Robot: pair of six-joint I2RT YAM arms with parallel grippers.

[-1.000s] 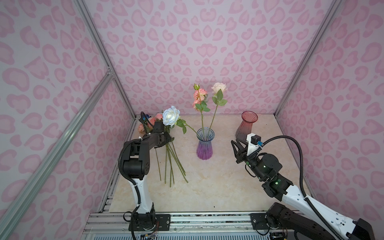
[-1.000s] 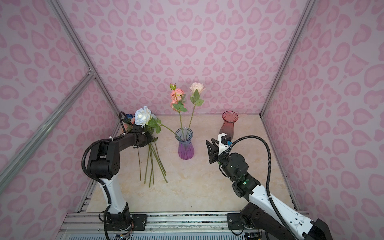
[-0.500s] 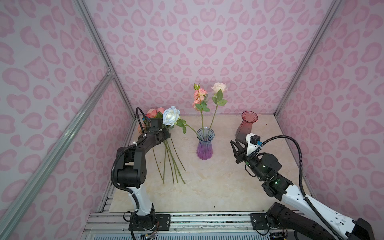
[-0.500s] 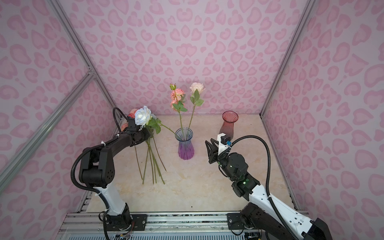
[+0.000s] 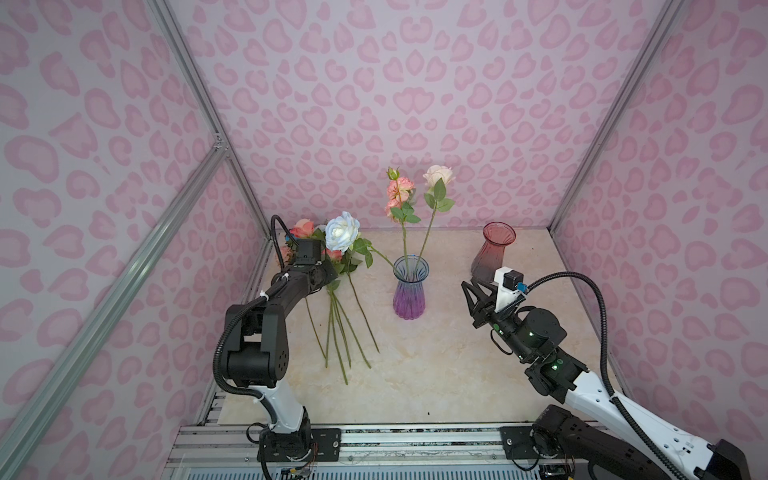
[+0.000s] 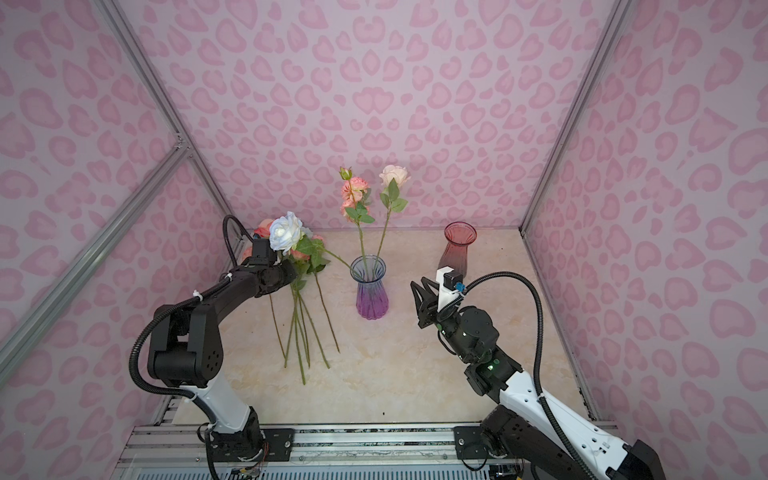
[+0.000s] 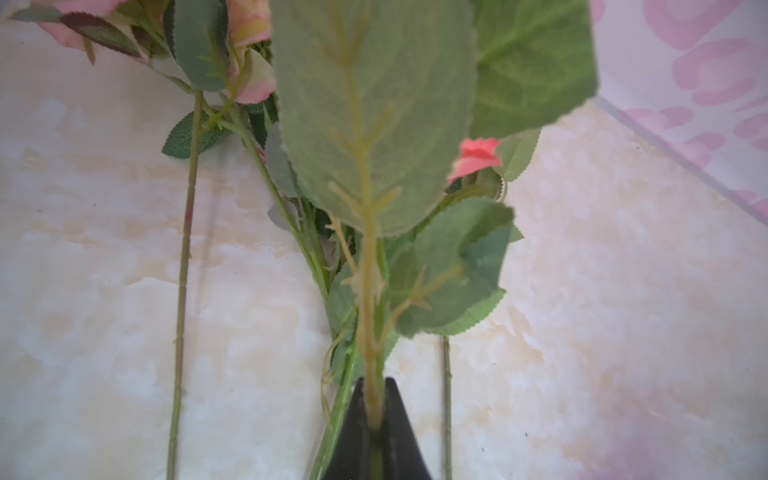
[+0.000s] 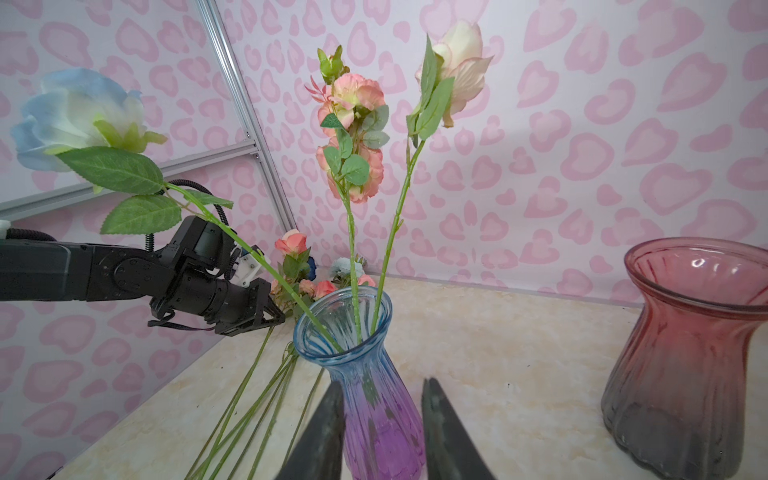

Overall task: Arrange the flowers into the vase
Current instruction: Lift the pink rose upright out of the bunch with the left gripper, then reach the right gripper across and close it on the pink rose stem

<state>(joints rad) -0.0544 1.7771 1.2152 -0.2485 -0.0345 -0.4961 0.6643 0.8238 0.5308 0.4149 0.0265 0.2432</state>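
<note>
My left gripper (image 7: 375, 384) pinches a leafy stem (image 7: 365, 257), other flowers (image 7: 251, 83) lying just ahead. Right gripper (image 8: 382, 382) parted, empty, vase (image 8: 382, 428) straight ahead.

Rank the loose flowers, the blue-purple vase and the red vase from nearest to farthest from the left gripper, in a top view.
1. loose flowers, left side, right at the left gripper.
2. blue-purple vase, centre.
3. red vase, back right.
</note>
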